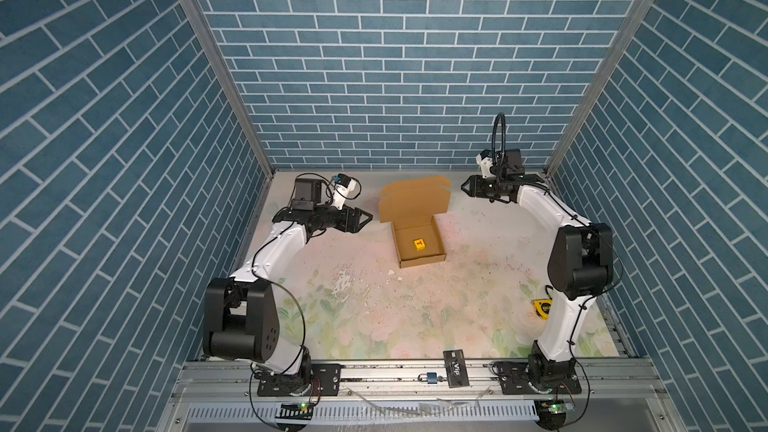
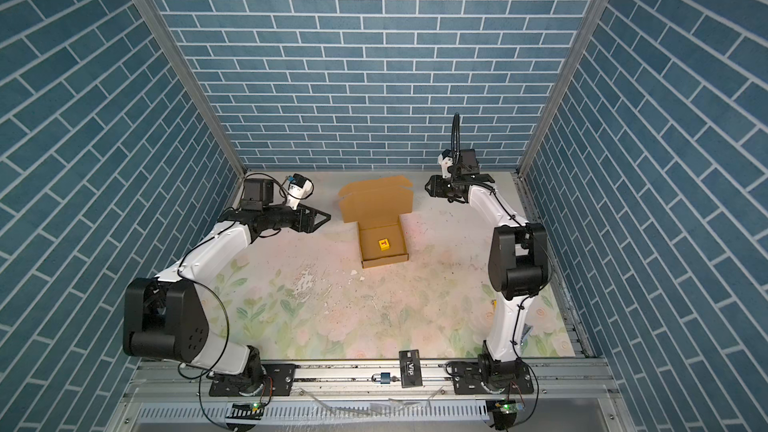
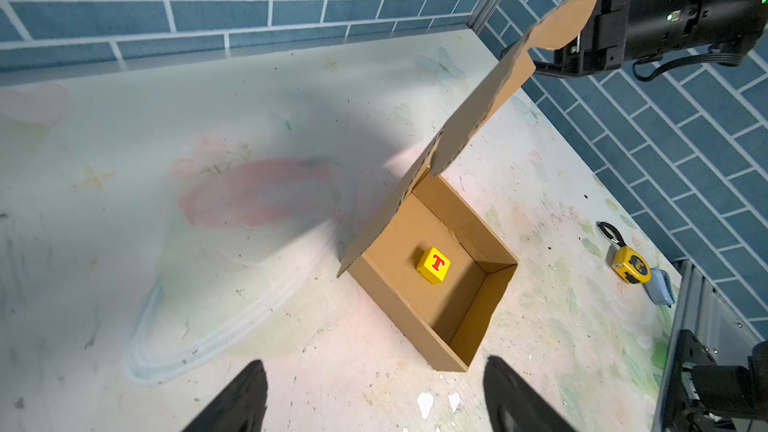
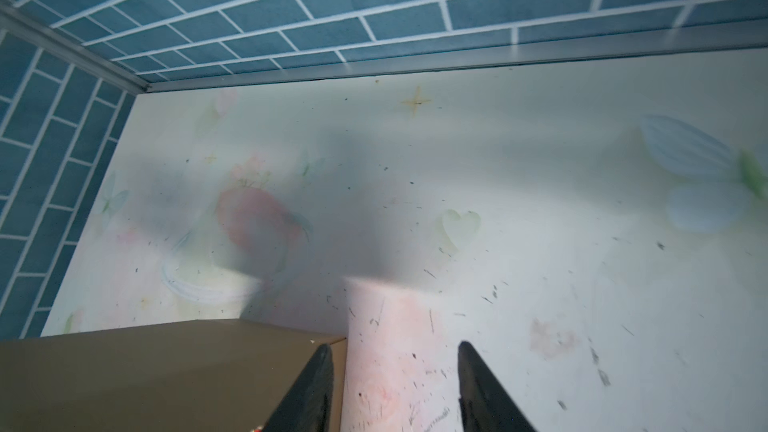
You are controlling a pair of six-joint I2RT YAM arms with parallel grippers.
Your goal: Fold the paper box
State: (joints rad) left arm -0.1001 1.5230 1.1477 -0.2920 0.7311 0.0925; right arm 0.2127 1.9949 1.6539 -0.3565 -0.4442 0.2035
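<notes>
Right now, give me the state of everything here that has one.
paper box, walls folded up, lid open and raised.
yellow block, lying inside the paper box.
left end effector, open, empty, clear of the box.
right end effector, half open, empty, beside the lid's edge.
tape measure, tape retracted.

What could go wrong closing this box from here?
1. Nothing pins the paper box base; the left gripper and right gripper are both empty, so pushing the raised lid may slide it across the table.
2. The lid's rounded tabs stick out and may land outside the walls instead of tucking in.
3. A right finger sits beside the lid's corner and could snag it.
</notes>
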